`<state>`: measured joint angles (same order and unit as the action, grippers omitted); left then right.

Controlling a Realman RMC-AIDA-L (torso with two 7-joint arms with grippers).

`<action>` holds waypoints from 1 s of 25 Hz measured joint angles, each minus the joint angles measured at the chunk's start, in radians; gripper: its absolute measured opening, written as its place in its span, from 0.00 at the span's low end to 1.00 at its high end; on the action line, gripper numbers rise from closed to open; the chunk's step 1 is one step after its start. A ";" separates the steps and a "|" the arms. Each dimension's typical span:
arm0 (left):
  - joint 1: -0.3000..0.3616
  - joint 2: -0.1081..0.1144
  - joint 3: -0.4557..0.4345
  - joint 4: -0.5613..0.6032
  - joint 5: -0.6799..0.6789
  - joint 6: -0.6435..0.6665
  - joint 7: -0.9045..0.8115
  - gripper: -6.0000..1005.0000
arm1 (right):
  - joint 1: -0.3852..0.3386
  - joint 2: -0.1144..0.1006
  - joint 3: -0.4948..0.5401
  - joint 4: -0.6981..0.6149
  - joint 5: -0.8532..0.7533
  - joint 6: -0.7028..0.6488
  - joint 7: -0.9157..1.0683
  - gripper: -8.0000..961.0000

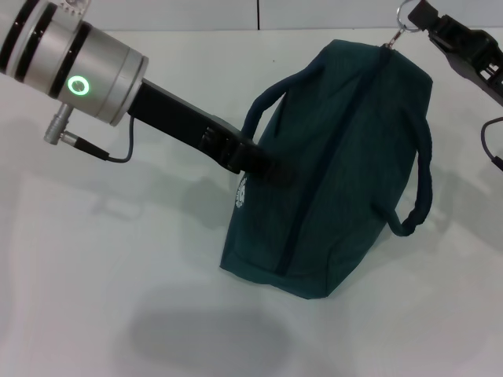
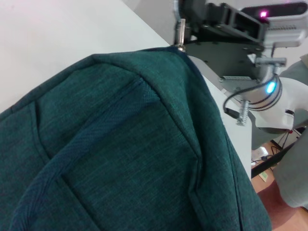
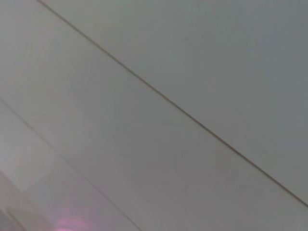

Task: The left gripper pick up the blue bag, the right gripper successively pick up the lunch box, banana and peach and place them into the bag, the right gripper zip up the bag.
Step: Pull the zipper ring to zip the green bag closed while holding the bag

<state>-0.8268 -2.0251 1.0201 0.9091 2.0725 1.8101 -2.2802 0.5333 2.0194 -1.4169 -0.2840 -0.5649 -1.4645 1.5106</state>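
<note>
Head view gives you the left gripper [image 1: 271,169] pressed into the near side of the blue bag [image 1: 338,173], just under the near carry handle [image 1: 263,102]; its fingers are pinched on the bag's fabric there. Behind it, your black forearm runs up to the silver wrist cylinder [image 1: 86,67] with its green ring light. The bag sits on the white table [image 1: 102,267], its zipper line [image 1: 322,173] running the length of the top and looking closed. At the bag's far end, the right gripper [image 1: 409,23] holds the metal zipper ring [image 1: 405,16], fingers closed on it. From the left wrist view you see the same pull [image 2: 181,36] gripped at the bag's peak. Your right wrist view shows only a pale surface.
</note>
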 joint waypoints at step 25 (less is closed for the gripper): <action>0.001 -0.005 0.003 -0.002 -0.015 0.047 0.088 0.05 | 0.012 -0.004 -0.010 0.049 -0.010 0.210 0.154 0.02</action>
<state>-0.8257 -2.0305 1.0228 0.9071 2.0571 1.8576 -2.1926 0.5453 2.0152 -1.4264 -0.2346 -0.5751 -1.2546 1.6643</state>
